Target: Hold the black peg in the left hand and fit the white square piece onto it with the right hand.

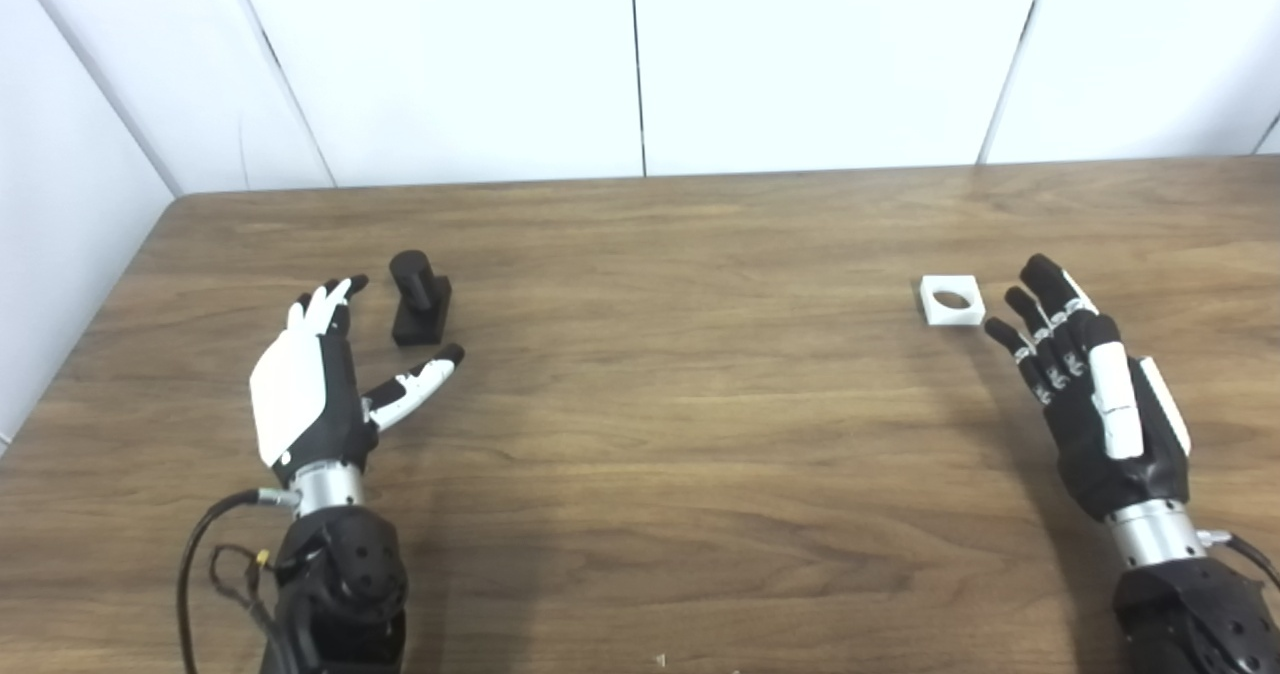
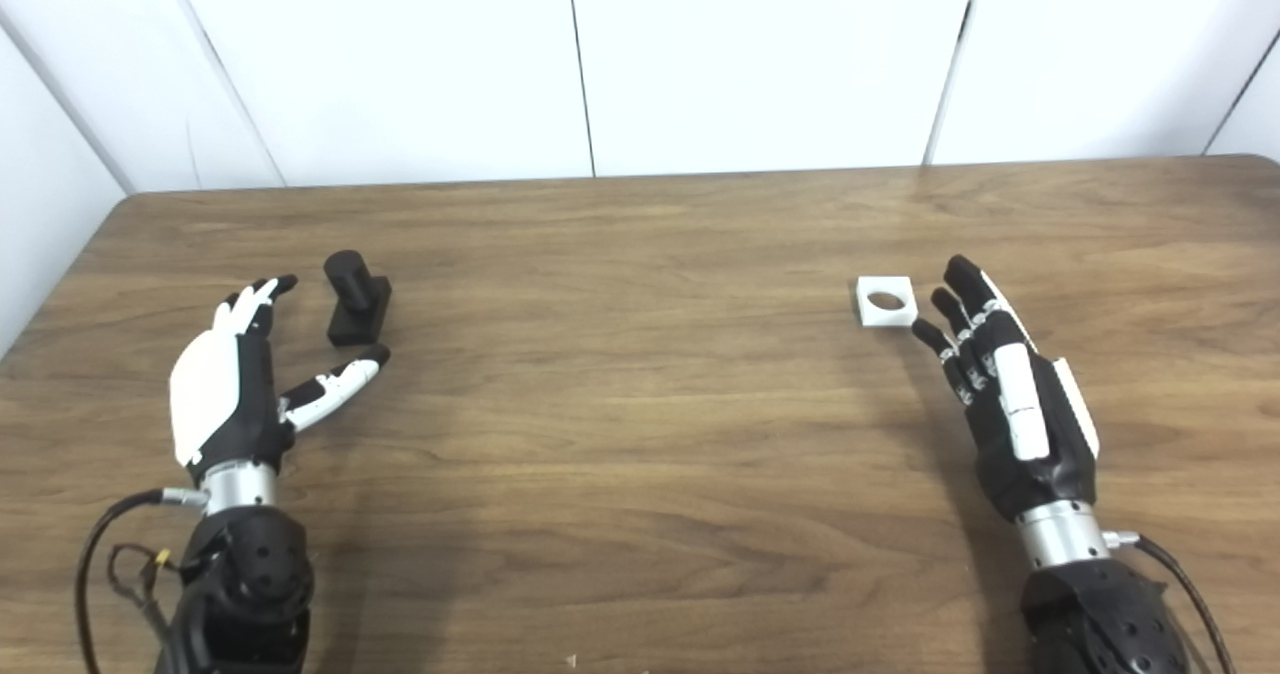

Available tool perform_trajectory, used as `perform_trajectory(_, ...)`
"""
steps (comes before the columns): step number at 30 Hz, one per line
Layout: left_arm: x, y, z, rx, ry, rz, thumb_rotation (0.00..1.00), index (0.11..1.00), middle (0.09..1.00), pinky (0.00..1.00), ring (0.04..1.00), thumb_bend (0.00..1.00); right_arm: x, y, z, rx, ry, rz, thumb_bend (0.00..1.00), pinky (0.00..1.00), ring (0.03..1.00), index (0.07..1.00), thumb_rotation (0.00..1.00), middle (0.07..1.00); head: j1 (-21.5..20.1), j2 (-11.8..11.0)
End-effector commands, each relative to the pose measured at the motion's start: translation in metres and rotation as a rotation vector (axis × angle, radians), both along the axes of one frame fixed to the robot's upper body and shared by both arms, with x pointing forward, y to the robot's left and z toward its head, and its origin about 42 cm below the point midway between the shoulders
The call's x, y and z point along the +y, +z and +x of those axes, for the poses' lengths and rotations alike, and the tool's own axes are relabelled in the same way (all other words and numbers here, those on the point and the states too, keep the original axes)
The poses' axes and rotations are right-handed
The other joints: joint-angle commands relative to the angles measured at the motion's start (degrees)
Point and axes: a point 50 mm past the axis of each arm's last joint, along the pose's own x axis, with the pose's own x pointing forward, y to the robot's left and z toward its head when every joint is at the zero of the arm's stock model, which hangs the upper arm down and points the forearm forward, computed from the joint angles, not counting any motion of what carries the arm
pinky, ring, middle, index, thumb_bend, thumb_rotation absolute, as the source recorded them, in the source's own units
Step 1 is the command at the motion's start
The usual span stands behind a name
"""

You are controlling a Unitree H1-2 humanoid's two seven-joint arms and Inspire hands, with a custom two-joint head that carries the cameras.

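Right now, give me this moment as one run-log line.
left hand open beside black peg | right hand open near white square piece | both parts on table, untouched | stage: pre-grasp

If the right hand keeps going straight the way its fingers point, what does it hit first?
Most likely the white square piece, lying just ahead of the right hand and slightly to its inner side. The hand is open; its height above the table is unclear.
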Motion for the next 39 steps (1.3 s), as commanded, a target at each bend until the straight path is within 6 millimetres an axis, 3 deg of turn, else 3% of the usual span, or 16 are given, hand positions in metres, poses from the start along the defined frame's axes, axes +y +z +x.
perform_trajectory(1,0.005,0.021,0.016,-0.059,0.006,0.068,0.46,0.85,0.944,0.98,0.977,0.8,0.009,-0.034,-0.013,0.089,-0.003,0.044,0.58,0.88,0.956,0.911,0.82,0.96,0.0,0.1)
perform_trajectory(17,0.016,0.024,0.043,0.015,0.022,0.106,0.5,0.839,0.932,0.97,0.973,0.79,0.012,-0.036,-0.013,0.09,-0.001,0.039,0.58,0.87,0.95,0.907,0.82,0.957,0.1,0.0)
perform_trajectory(39,0.025,0.016,0.062,0.141,0.022,0.217,0.56,0.825,0.936,1.0,0.983,0.77,0.014,-0.039,-0.017,0.093,-0.005,0.048,0.56,0.86,0.949,0.907,0.83,0.954,0.1,0.1)
